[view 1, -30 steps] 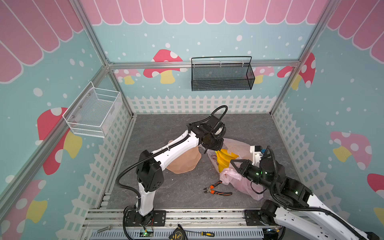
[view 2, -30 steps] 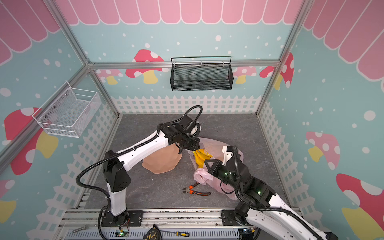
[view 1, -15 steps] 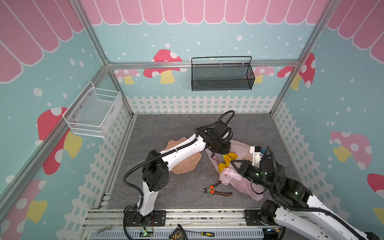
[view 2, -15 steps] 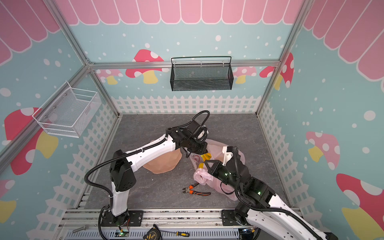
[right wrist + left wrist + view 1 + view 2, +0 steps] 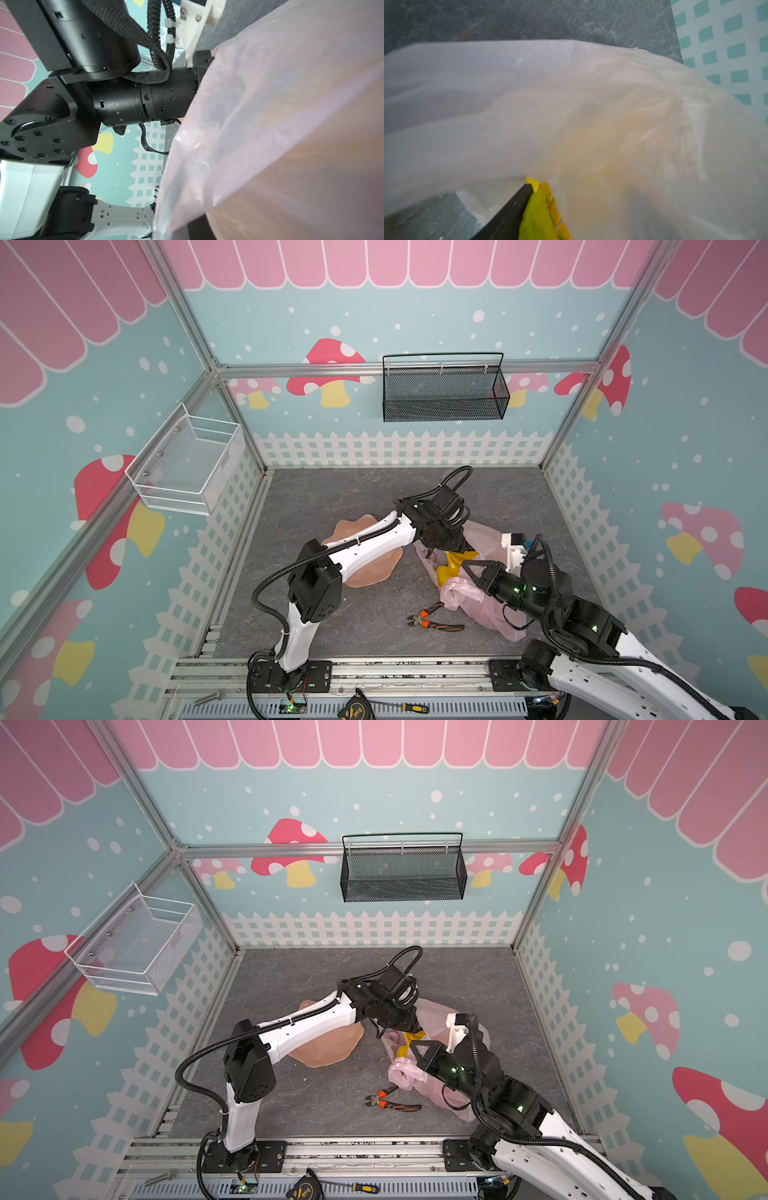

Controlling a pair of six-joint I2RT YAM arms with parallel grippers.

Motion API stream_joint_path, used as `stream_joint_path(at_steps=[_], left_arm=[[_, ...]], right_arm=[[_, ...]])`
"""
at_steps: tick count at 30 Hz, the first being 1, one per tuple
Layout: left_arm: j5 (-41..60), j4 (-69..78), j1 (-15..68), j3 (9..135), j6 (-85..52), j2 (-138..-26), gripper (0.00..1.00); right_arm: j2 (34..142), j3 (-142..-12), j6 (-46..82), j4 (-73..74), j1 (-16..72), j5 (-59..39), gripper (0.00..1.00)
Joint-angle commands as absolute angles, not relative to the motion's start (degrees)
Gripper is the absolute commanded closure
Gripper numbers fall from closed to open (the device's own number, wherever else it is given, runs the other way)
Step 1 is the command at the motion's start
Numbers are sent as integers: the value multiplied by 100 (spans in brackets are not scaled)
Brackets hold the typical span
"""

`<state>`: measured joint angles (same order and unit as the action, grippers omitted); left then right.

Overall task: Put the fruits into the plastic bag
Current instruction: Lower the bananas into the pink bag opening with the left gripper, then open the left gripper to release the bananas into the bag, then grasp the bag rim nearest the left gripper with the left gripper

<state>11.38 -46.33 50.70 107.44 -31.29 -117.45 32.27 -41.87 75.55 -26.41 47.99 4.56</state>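
- left gripper (image 5: 452,548) sits at the mouth of the plastic bag (image 5: 487,536); its own wrist covers the jaws in both top views; the left wrist view shows one black finger (image 5: 508,212) touching the banana bunch (image 5: 542,216), the second one out of frame, so I cannot tell whether it stands wide or pinches
- right gripper (image 5: 466,569) is closed tight on a gathered fold of the bag's rim, just beside the bananas; the fold is held raised above the grey floor (image 5: 353,497)
- banana bunch lies in the bag's mouth, between the two grippers; only part shows; that part runs lengthwise from the left gripper toward the front rail (image 5: 374,668); the stalk end cannot be told
- bag's mouth faces the peach plate (image 5: 374,572); its long axis slants from mid-floor toward the right arm's base; its film fills both wrist views and blurs whatever lies inside
- left forearm (image 5: 374,539) crosses above the plate
- orange-handled pliers (image 5: 436,620) lie on the floor near the bunched fold
- black mesh basket (image 5: 444,393) and white wire basket (image 5: 187,464) hang on the walls, well apart
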Motion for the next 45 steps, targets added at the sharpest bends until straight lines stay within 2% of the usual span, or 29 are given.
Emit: stream_joint_path(at_steps=[1, 14, 22, 28, 31, 36, 45], left_arm=[[974, -4534, 5007, 10670, -3260, -11432, 25], [923, -4761, 4661, 10682, -3186, -10786, 22], [712, -5048, 4346, 10516, -2679, -9899, 22], [1006, -5277, 3984, 10326, -1329, -9536, 20], [872, -5374, 3973, 10111, -387, -9519, 16], [722, -5349, 3964, 9633, 920, -9636, 15], [413, -4469, 3906, 8909, 1978, -9612, 15]], right_arm=[[3134, -4067, 7644, -2562, 4782, 552, 99], [3068, -4051, 7678, -2628, 4790, 615, 99], [3024, -4073, 7707, -2706, 4784, 639, 99], [3041, -4096, 7708, -2738, 4779, 638, 99], [3066, -4105, 7703, -2742, 4785, 619, 99], [3077, -4119, 7712, -2764, 4781, 574, 99], [3103, -4227, 7720, -2923, 4778, 580, 99]])
